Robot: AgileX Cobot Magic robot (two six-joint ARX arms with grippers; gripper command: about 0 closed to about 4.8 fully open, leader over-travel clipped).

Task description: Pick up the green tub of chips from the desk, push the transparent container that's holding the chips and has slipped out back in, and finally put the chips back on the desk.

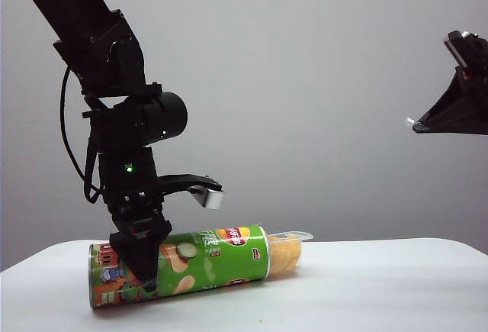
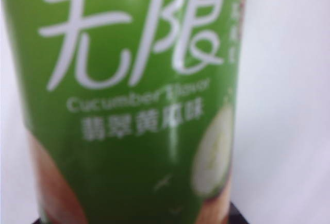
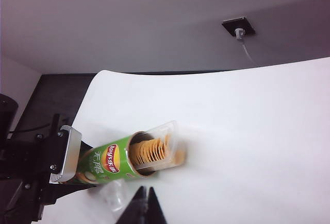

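The green tub of chips (image 1: 179, 265) is lying on its side near the left end of the desk (image 1: 366, 286), its open mouth facing the right end. The transparent container (image 1: 288, 249) is poking out of that mouth, with the chips (image 3: 149, 151) stacked inside it.

The left gripper (image 1: 145, 259) is reaching down over the tub close to its cartoon-printed end, fingers apart and straddling the can; whether they are pressing on it I cannot tell. The right gripper (image 3: 144, 203) is hanging high above the right end of the desk, fingers together and holding nothing.

The hold is sitting far toward one end of the can, so on lifting, the tub may well tilt mouth-down and let the tray slide further out, spilling chips. A smooth round can could also roll or slip between the fingers if they are closing off-centre. The thin clear tray looks flimsy; a hard push could buckle it or crush the chips.

On the label the red-and-yellow Lay's oval is showing, and the left wrist view is reading large white Chinese characters, "Cucumber Flavor" and a smaller Chinese line beneath.
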